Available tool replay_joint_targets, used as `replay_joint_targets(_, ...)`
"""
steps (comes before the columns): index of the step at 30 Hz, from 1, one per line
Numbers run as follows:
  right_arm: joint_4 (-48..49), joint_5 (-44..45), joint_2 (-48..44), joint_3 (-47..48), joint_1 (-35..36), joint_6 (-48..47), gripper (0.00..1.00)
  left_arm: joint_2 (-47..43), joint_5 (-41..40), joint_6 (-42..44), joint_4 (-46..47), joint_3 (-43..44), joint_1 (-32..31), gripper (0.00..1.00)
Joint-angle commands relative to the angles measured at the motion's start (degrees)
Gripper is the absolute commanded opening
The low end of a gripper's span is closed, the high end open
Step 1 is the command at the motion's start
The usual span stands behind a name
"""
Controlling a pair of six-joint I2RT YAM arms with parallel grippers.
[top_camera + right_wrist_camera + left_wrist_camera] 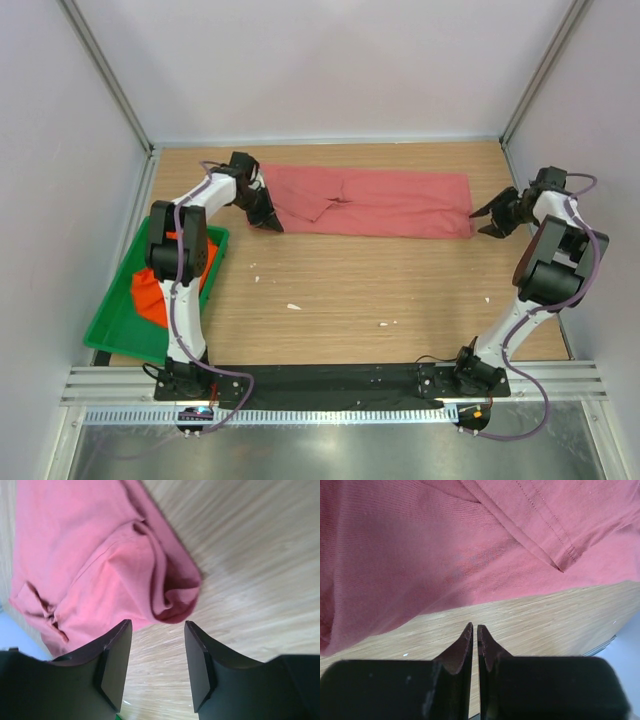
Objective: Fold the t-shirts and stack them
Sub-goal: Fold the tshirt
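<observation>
The rose-pink t-shirt (380,200) lies folded into a long strip across the far part of the table. My left gripper (268,225) sits at the strip's left end. Its jaws are shut with nothing between them, and they hover over bare wood just short of the cloth edge (420,545). My right gripper (482,220) is just off the strip's right end. It stands open (157,622), and the bunched corner of the pink shirt (175,600) lies ahead of its fingertips, free of them. The orange t-shirt (148,292) lies crumpled in the green tray (110,330).
The green tray sits at the table's left edge beside the left arm. White walls and metal posts close in the sides and back. A few white specks (293,306) dot the wood. A black rail (330,380) carries both arm bases at the near edge.
</observation>
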Motion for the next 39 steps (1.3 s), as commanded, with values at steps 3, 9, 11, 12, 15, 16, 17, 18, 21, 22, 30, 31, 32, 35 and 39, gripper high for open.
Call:
replay_joint_targets(3,11.9,-8.5,-1.5,-2.0,0.6,-4.3,0.54,0.3,2.4,0.3,-0.3,1.0,0.4,0.07)
replay_joint_targets(9,15.4,-6.4,2.3,3.2,2.0,-6.9,0.54,-0.2,2.7,0.1,-0.1,1.1,0.4,0.07)
replay_joint_targets(11,14.0,-4.4,3.8,5.4,2.7,-9.1,0.49,-0.4,2.7,0.0,0.0,0.8,0.4,0.06)
replay_joint_targets(12,12.3,-2.5,5.4,7.7,3.6,-9.5,0.43,-0.7,2.7,0.1,0.1,0.3,0.4,0.07)
replay_joint_targets(15,9.2,0.3,8.2,11.4,5.6,-9.6,0.34,-1.1,2.7,0.1,0.1,-0.4,0.4,0.07)
replay_joint_targets(16,9.2,0.8,8.3,11.6,6.2,-9.6,0.33,-1.1,2.7,0.1,0.1,-0.6,0.3,0.07)
replay_joint_targets(17,10.1,1.6,8.2,11.6,6.6,-9.1,0.33,-1.3,2.7,0.1,0.2,-0.7,0.3,0.07)
replay_joint_targets(18,10.4,2.4,8.2,11.1,7.1,-8.8,0.33,-1.4,2.6,0.1,0.2,-1.0,0.4,0.07)
replay_joint_targets(21,9.7,6.0,8.7,11.9,8.3,-8.8,0.33,-1.5,2.5,0.1,0.3,-1.2,0.3,0.06)
replay_joint_targets(22,9.0,7.7,9.1,12.2,8.7,-8.8,0.33,-1.6,2.3,0.2,0.3,-1.1,0.3,0.06)
replay_joint_targets(30,4.8,14.6,9.1,13.7,8.9,-11.3,0.41,-1.7,2.1,0.0,-0.1,-0.6,0.3,0.06)
replay_joint_targets(31,4.2,14.6,9.4,14.1,8.9,-11.3,0.41,-1.6,2.1,-0.1,-0.1,-0.6,0.4,0.06)
replay_joint_targets(32,3.9,14.2,9.8,14.5,8.9,-11.4,0.41,-1.5,2.1,-0.1,-0.1,-0.6,0.4,0.06)
replay_joint_targets(35,4.1,12.2,10.8,15.0,9.0,-10.7,0.41,-1.5,2.1,-0.4,-0.1,-0.1,0.3,0.06)
replay_joint_targets(39,3.9,11.7,12.4,16.0,9.7,-10.3,0.41,-1.3,2.1,-0.7,-0.1,0.5,0.3,0.06)
